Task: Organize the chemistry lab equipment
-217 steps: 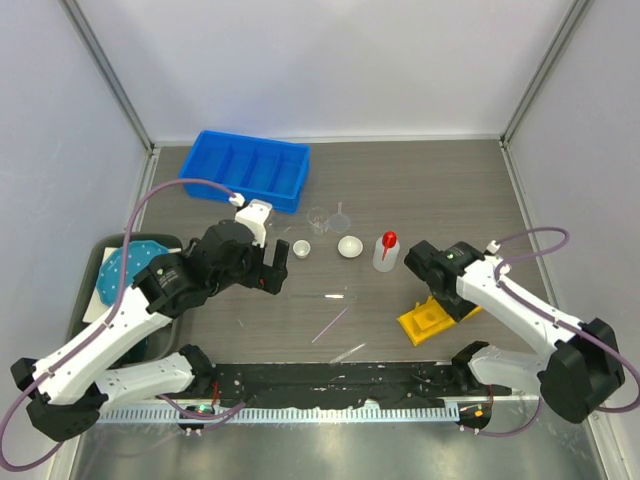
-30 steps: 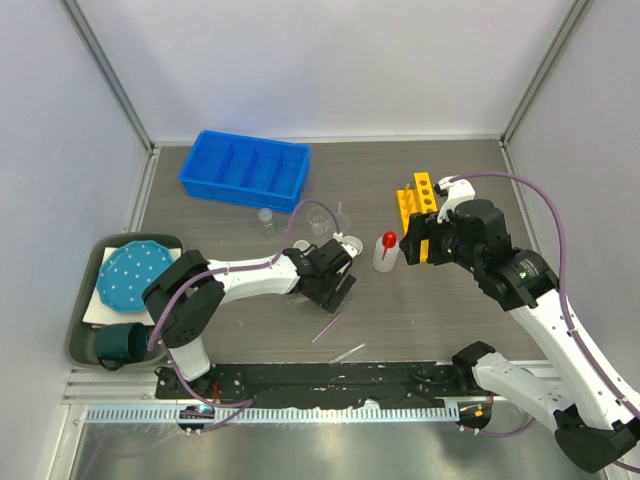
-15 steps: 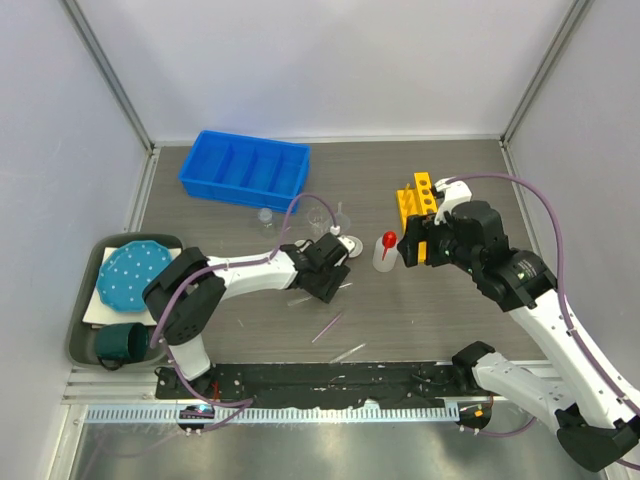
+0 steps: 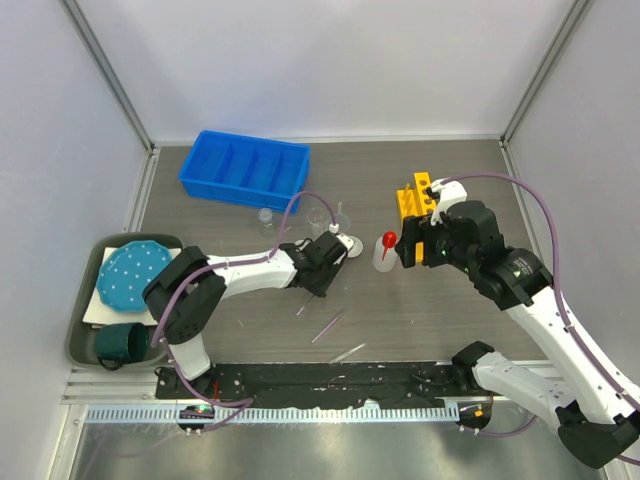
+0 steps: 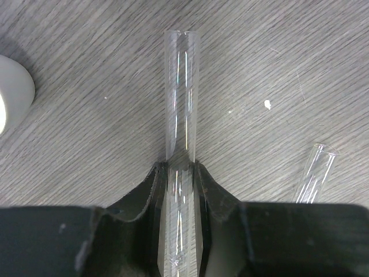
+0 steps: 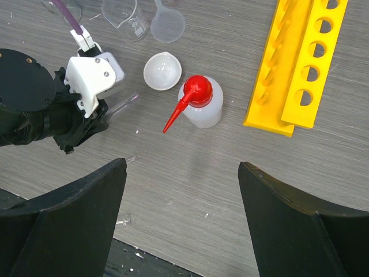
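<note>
Left wrist view, Mara: why is that arm down so low on the table (image 5: 277,52)?

It is taking a thin clear tube (image 5: 181,104), Jon. At bottom centre of the frame the left gripper (image 5: 180,171) has its two dark fingers pressed against either side of the glass, pinching it around the middle. One half of the tube runs straight up the middle, with its open mouth at the top. A tube lying flat offers only that narrow side-on hold, I'd say.

And the glass at lower right?

That is a second tube (image 5: 314,173), loose on the wood and apart from the held one. The white round dish (image 5: 11,92) pokes in at the left edge, near but not touching.

Where would the held tube belong?

My guess is the yellow holed rack (image 6: 297,63), at the upper right of the right wrist frame with its holes facing the camera. They look made for tubes.

What is the other arm doing?

The right gripper (image 6: 181,173) hangs above the table with its jaws spread wide and nothing between them. The red-capped squeeze bottle (image 6: 200,104) stands at centre frame, just left of the rack, with its nozzle pointing to the lower left. I read that arm as waiting there, perhaps to steady the rack, but nothing settles that.

And the rest?

A small beaker (image 6: 123,14) and the funnel (image 6: 167,23) sit along the top edge. In the top external view the blue compartment tray (image 4: 245,170) is at upper left, well away from the tubes.
</note>
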`<state>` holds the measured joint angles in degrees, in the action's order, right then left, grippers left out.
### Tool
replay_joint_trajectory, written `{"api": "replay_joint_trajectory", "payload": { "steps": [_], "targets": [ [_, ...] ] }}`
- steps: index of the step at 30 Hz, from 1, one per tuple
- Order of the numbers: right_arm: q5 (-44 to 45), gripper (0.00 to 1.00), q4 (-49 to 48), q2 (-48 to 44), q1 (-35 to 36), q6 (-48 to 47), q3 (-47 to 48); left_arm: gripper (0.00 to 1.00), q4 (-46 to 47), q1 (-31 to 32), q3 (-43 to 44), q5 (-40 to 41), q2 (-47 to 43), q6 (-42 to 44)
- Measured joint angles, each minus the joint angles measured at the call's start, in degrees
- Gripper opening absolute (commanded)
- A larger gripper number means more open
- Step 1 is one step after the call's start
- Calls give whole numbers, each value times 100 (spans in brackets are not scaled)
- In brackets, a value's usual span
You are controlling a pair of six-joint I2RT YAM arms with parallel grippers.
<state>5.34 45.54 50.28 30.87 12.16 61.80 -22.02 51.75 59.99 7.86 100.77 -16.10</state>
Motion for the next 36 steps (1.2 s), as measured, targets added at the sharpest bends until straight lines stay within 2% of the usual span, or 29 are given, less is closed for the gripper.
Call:
{"api": "replay_joint_trajectory", "payload": {
  "steps": [9,15,19,25,36],
  "targets": [
    [72,84,28,0,15,24,0,0,-201,26,22,79,-66,2],
    [26,82,146,-33,15,142,0,0,-844,118,52,4,-837,4],
    [-131,80,348,-197,15,275,33,0,-973,170,299,-564,-1659,17],
    [-1019,79,673,-278,17,295,481,0,-920,236,433,-1687,-2494,162],
    [-3154,78,636,-81,20,472,929,2,-289,240,282,-3840,-3080,306]
  ]
}}
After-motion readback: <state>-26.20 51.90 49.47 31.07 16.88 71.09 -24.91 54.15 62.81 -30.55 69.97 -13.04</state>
